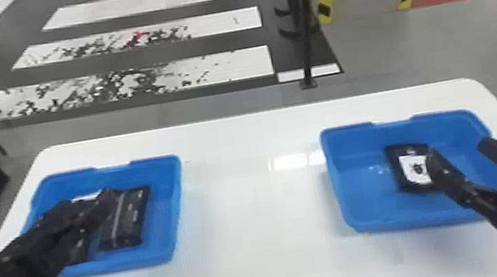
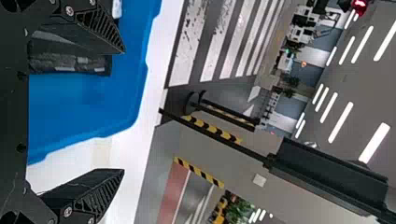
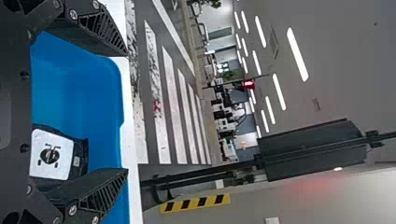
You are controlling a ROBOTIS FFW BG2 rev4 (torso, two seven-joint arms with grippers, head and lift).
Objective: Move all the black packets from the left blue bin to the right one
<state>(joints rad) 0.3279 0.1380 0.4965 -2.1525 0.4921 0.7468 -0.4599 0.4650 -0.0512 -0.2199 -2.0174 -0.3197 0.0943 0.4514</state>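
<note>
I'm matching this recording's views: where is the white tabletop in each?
Head view: white tabletop, lower half, under the left blue plastic bin and right blue plastic bin.
Left wrist view: tabletop, between the left bin and the grey floor.
Right wrist view: tabletop, a narrow strip between the right bin and the floor.
Shared landmark: white painted floor stripes beyond the tabletop.

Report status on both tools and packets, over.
Left tool open at left bin; right tool open at right bin. White-labelled packet in right bin; black packet in left, partly behind left tool.
</note>
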